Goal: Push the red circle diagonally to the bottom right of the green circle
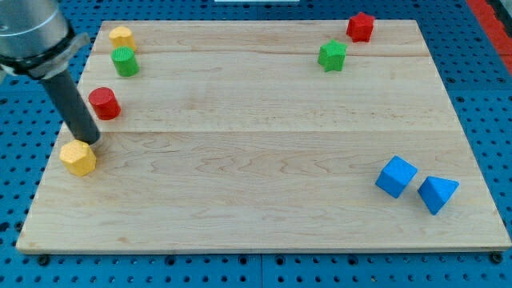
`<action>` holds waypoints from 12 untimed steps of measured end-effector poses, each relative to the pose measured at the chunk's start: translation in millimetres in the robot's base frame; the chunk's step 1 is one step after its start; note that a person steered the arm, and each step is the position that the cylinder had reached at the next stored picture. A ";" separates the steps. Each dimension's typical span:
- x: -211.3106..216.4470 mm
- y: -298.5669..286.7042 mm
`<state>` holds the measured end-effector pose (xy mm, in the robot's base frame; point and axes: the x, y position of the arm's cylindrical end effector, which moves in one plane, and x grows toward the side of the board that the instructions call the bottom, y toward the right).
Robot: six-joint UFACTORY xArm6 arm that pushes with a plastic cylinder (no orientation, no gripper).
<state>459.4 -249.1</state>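
The red circle (104, 103) lies near the board's left edge, below and slightly left of the green circle (125, 62). My tip (90, 141) rests on the board just below and left of the red circle, a small gap apart from it. The tip is right above a yellow hexagon (78, 158), touching or nearly touching its top edge.
A second yellow block (121, 36) sits just above the green circle. A green star (332, 55) and a red star (361, 26) lie at the top right. A blue cube (397, 176) and a blue triangle (437, 193) lie at the bottom right. The wooden board (256, 184) ends close on the left.
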 end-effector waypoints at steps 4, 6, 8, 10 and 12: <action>46.9 -23.3; -86.2 -52.4; -23.2 83.5; -66.9 130.7; -17.1 102.0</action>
<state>442.3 -147.1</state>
